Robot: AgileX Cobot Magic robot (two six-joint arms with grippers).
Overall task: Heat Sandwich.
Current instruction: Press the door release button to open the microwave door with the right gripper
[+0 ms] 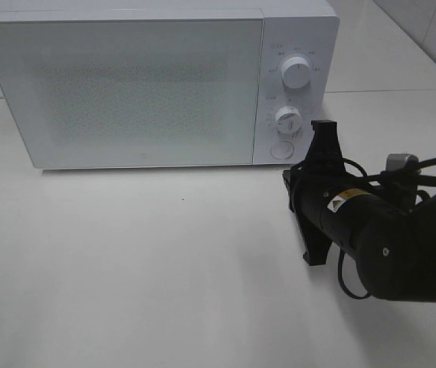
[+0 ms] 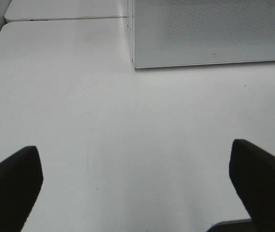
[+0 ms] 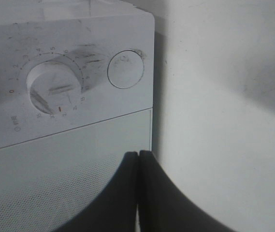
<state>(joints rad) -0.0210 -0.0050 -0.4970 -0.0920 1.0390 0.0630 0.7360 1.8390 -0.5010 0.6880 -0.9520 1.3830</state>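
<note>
Right wrist: closed right hand [image 3: 138,153] near microwave [image 3: 55,43] button [image 3: 125,69]

Microwave [image 1: 126,84] at the back of the table [image 1: 126,268], dials [image 1: 295,73] and button [image 1: 281,149] on its right, right arm [image 1: 386,238] before them

Matte black right arm [image 1: 401,253], tapered black jaws, looped cable [image 1: 342,277], yellow warning sticker [image 1: 339,204]

A white table [image 1: 126,268] is seen, with a white microwave oven [image 1: 126,84] set directly on it toward the far edge, door closed and facing forward. A tiny dark speck [image 1: 183,200] is seen on the tabletop before it. A second white tabletop [image 1: 390,54] is butted against the far edge.
</note>
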